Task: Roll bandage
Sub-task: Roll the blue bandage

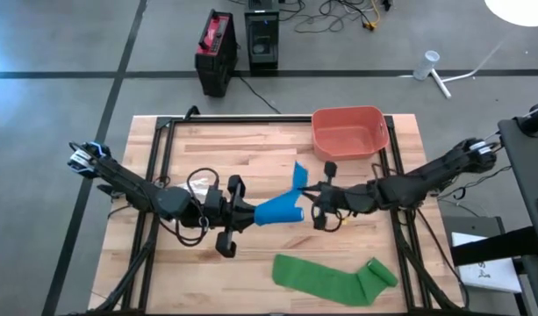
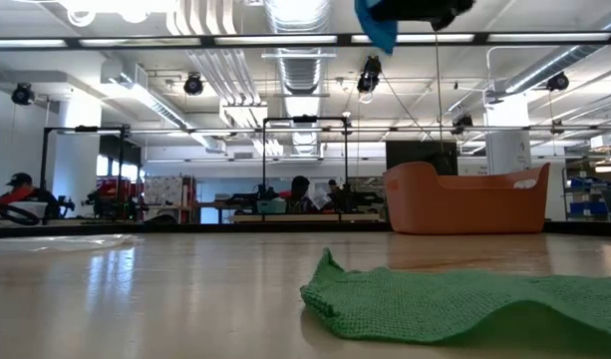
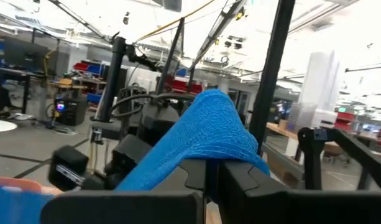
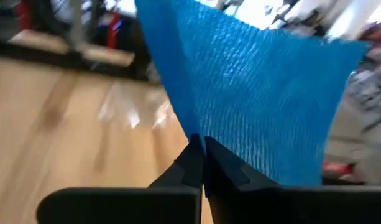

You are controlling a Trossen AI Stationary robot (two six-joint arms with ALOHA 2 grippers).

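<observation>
A blue bandage (image 1: 277, 211) is held above the middle of the table between both arms. Its bunched, partly rolled part is at my left gripper (image 1: 251, 213), which is shut on it (image 3: 209, 171). A loose flat strip (image 1: 298, 174) runs off from the roll toward the table's far edge. My right gripper (image 1: 311, 195) is shut on that strip (image 4: 201, 146). In the low view only the bandage's lower tip (image 2: 380, 22) shows, at the picture's top. A green bandage (image 1: 334, 276) lies spread flat on the table near the front edge. My left gripper pinches the bunched, rolled part of the blue bandage (image 3: 209, 146) between its two fingers. The fingers come about level from the table's left. The cloth humps over the fingertips and is lifted clear of the table. My right gripper pinches the flat strip of the blue bandage at its edge (image 4: 206, 127) between its two fingers. It comes about level from the table's right. The strip fans out wide beyond the fingertips, clear of the table.
An orange tub (image 1: 349, 132) stands at the far right of the table. The green bandage (image 2: 464, 299) covers the near right part. Black frame rails (image 1: 159, 167) run along the table's left and right sides. Bare wood lies at the near left.
</observation>
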